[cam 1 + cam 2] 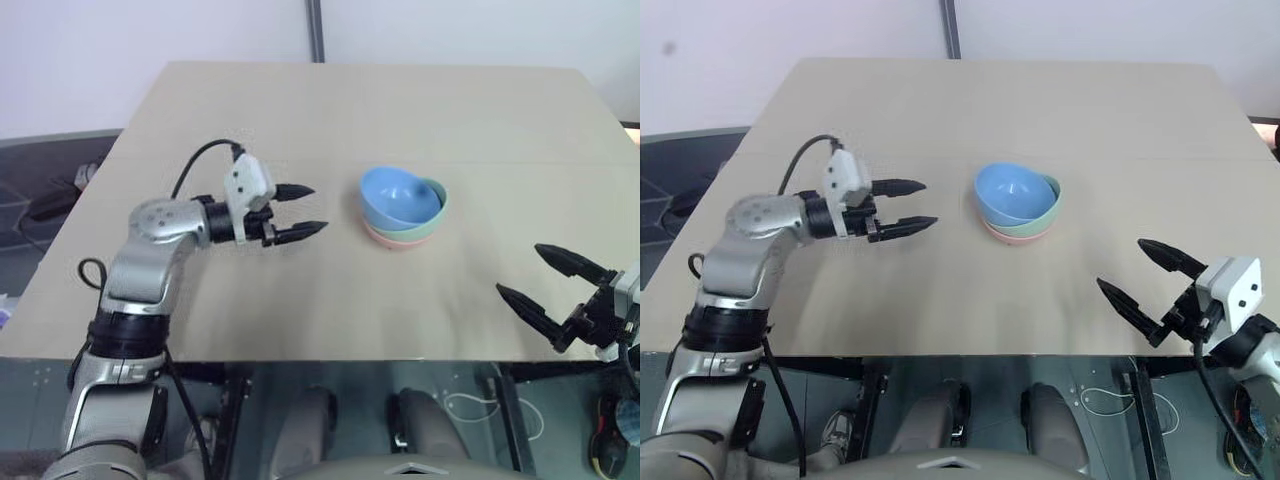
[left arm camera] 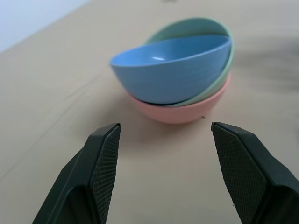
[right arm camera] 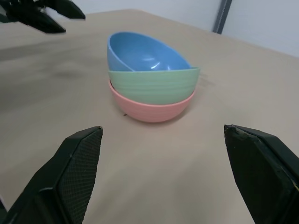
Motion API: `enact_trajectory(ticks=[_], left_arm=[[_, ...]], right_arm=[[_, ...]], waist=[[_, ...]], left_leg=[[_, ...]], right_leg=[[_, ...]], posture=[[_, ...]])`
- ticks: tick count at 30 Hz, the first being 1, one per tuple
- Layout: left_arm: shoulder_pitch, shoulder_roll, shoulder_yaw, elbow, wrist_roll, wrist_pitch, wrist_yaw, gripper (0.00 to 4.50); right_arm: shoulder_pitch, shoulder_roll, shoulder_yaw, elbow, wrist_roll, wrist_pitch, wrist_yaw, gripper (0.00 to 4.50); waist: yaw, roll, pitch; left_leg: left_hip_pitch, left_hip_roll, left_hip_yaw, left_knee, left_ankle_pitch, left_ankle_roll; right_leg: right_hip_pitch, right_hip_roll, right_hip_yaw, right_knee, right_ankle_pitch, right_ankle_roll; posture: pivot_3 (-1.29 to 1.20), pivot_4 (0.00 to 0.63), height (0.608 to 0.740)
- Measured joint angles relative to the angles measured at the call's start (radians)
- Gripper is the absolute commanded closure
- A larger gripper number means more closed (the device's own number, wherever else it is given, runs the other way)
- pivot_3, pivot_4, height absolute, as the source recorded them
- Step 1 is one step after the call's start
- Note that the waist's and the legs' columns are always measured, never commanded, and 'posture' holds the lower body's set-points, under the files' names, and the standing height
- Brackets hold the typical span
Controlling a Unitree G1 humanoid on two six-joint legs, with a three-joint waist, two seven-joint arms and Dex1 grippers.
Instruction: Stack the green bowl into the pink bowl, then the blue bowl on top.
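Three bowls stand stacked at the table's middle. The pink bowl (image 1: 398,238) is at the bottom, the green bowl (image 1: 432,212) sits inside it, and the blue bowl (image 1: 398,196) lies tilted on top. The same stack shows in the left wrist view as pink bowl (image 2: 180,111), green bowl (image 2: 196,28) and blue bowl (image 2: 173,70). My left gripper (image 1: 303,210) hovers open a short way left of the stack, pointing at it, with nothing between its fingers. My right gripper (image 1: 545,280) is open and empty near the table's front right edge.
The tan table (image 1: 330,110) has bare surface all around the stack. Its front edge (image 1: 300,357) runs just before my arms. A dark post (image 1: 316,30) rises behind the far edge.
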Motion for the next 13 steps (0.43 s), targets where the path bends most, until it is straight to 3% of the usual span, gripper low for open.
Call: enact_trajectory(ticks=[3,8,13], left_arm=[[0.095,-0.005,0.051,-0.005,0.007,-0.047,0.06,1.23],[0.239,0.047,0.104,-0.015,-0.041,-0.048,0.017,1.23],[0.317,0.07,0.159,-0.076,-0.09,-0.023,0.014,1.23]], right_arm=[[-0.019,-0.027,-0.008,0.052,-0.006,-0.004,0.036,0.0],[-0.01,-0.078,-0.036,0.128,-0.064,-0.001,0.058,0.0],[-0.019,-0.106,-0.05,0.16,-0.089,0.026,0.054,0.0]], waist=[[-0.004,0.0,0.0],[-0.007,0.0,0.0],[-0.007,0.0,0.0]], left_leg=[[0.002,0.001,0.0,-0.001,0.0,0.0],[0.004,0.001,0.001,-0.003,0.0,0.0],[0.015,0.001,0.0,-0.004,0.0,0.0]], right_leg=[[0.001,-0.001,0.001,0.0,0.0,0.0],[0.003,-0.002,0.001,0.0,0.0,0.0],[0.015,-0.005,0.001,-0.003,0.0,0.0]], posture=[[0.0,0.15,0.74],[0.0,0.15,0.74],[0.0,0.15,0.74]])
